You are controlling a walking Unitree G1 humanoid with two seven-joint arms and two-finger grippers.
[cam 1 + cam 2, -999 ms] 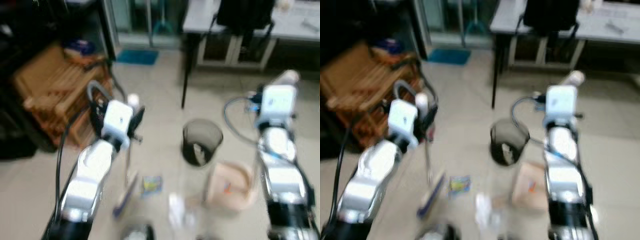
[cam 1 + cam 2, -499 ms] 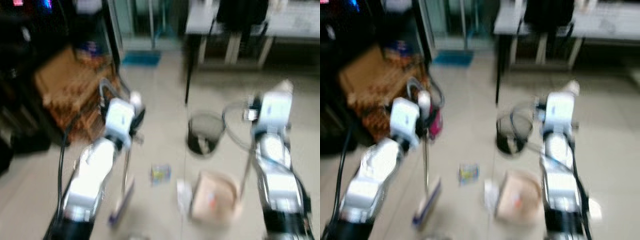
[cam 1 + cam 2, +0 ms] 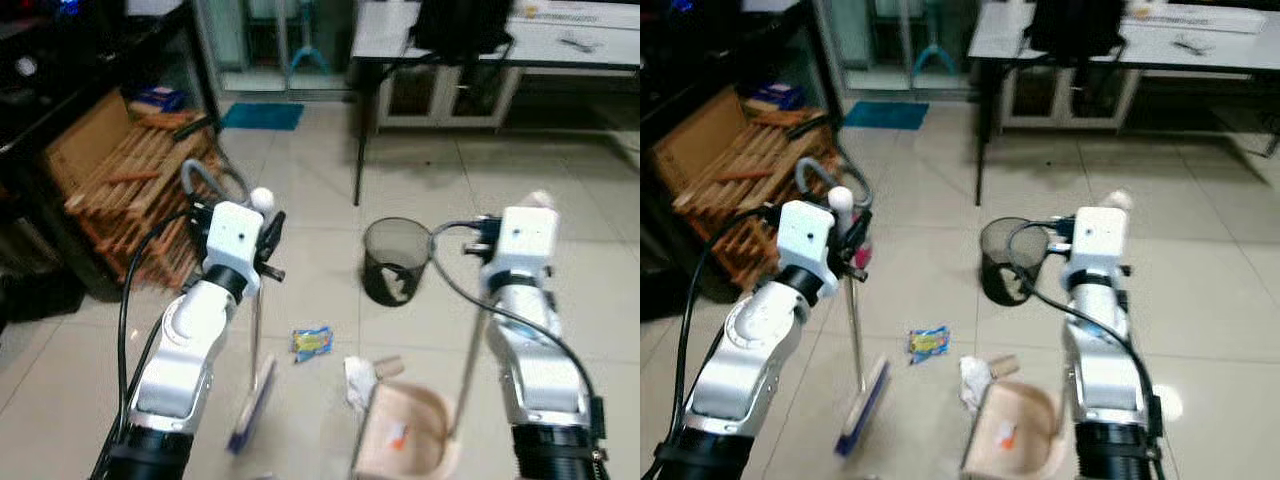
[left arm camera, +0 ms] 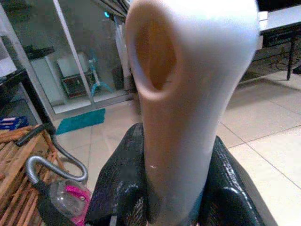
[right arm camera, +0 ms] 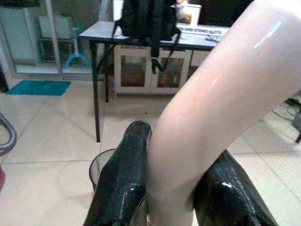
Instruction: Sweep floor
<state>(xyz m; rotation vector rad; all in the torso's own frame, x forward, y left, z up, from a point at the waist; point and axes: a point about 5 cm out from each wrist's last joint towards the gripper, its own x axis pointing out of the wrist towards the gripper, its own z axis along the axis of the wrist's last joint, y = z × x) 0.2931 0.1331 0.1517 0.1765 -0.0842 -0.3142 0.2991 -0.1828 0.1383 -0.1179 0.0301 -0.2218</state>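
Note:
My left gripper (image 3: 261, 222) is shut on the white top of a broom handle (image 4: 188, 94), its black fingers (image 4: 120, 188) pressed to both sides. The thin pole runs down to a blue-and-white broom head (image 3: 250, 405) resting on the tiles. My right gripper (image 5: 174, 155) is shut on the pale handle of a dustpan (image 5: 221, 108). The beige dustpan (image 3: 405, 445) sits on the floor near me with a small orange scrap inside. A yellow-blue wrapper (image 3: 312, 342), crumpled white paper (image 3: 358, 378) and a short cardboard tube (image 3: 389, 368) lie between broom and dustpan.
A black mesh bin (image 3: 397, 260) stands just beyond the litter. Left are stacked wooden slats (image 3: 130, 190) and a vacuum hose (image 3: 200, 175). A table (image 3: 480, 35) with a black backpack (image 3: 460, 25) hanging from it and white cabinets (image 3: 440, 95) are at the back.
The camera has shifted and the picture has gone from blurred to sharp. The dustpan now lies nearer to me, close to the white paper. Both grippers keep their hold.

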